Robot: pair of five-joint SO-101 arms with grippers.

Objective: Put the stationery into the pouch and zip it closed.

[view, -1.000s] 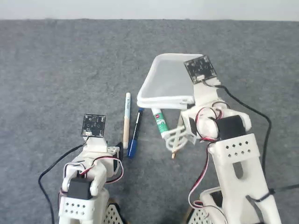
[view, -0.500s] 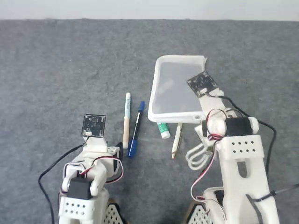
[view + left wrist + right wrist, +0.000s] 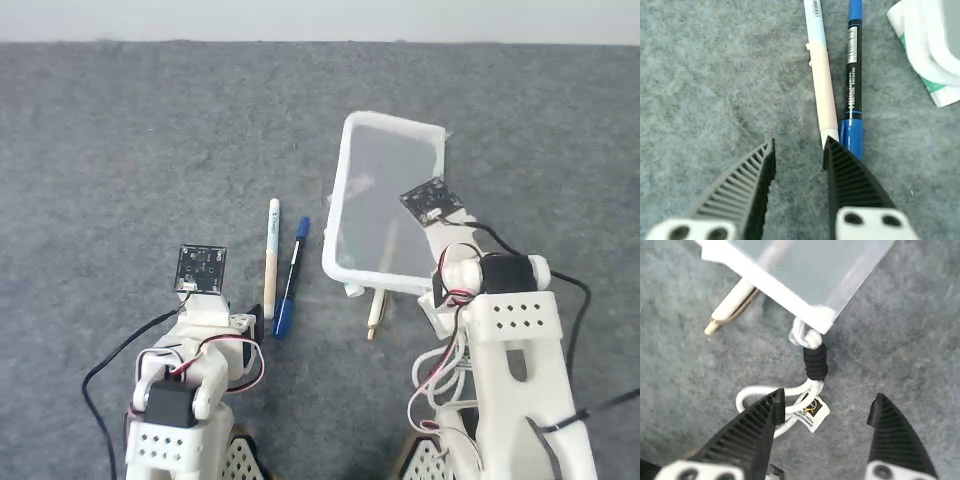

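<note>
- My left pincer (image 3: 800,145) stands apart, its two ribbed fingers spread over the grey felt table (image 3: 150,130) with nothing between them.
- The cream pen (image 3: 820,75) lies straight ahead of it, its near end just beside the tip of one finger.
- The blue pen (image 3: 854,85) lies alongside the cream pen on the side toward my other arm. The two pens are close to touching, and the blue one's near end passes behind that same finger.
- Farther off on that side, a green-and-white tube (image 3: 940,90) pokes out from beneath the near edge of the pouch (image 3: 930,45).
- My right pincer (image 3: 830,396) is also spread wide and grips nothing.
- The clear, white-rimmed pouch lies flat just ahead of its tips, one corner pointing back toward the gap.
- From that corner runs a white cord (image 3: 800,390) with a black bead (image 3: 815,362). Its loops lie on the felt beside one finger, and a small tag (image 3: 812,412) rests between the two fingers.
- A tan pen (image 3: 732,302) sticks out from the pouch's near edge, off to the side of that finger.
- Part of the tan pen shows through the clear wall, but I cannot tell whether it is inside the pouch or under it.
</note>
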